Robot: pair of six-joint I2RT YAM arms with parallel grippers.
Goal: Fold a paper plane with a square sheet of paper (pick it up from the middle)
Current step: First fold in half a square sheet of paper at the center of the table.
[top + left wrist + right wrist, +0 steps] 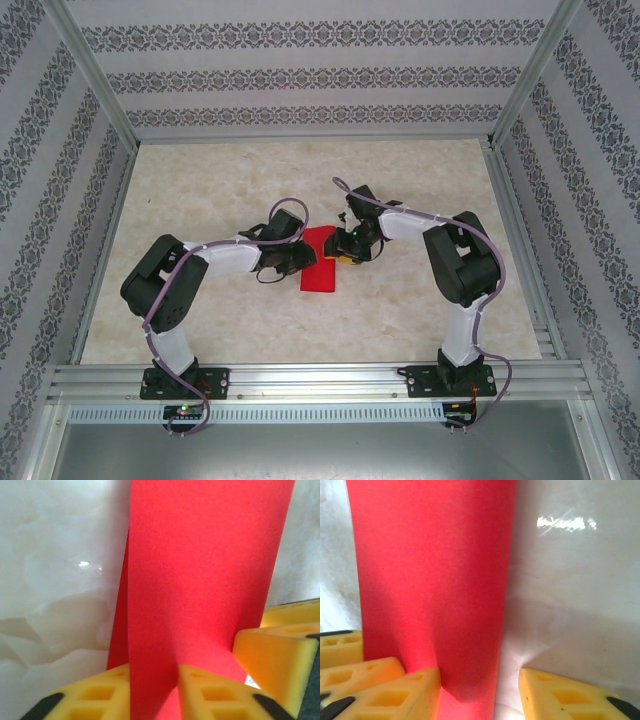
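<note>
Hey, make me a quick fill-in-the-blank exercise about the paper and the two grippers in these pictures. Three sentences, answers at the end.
1. The sheet of paper lying on the table is ____ in colour.
2. In the top view, the paper lies ____ the left gripper and the right gripper.
3. In the wrist views, the fingers of both grippers are coloured ____.

Missing words: red; between; yellow.

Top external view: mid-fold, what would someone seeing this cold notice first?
The thin bright red sheet of paper, apparently folded into a rectangle, lies mid-table on the pale marbled tabletop, the one strong colour there. The left jaws and right jaws flank it from either side, both open, their yellow fingers straddling the paper's edges in the wrist views.
</note>
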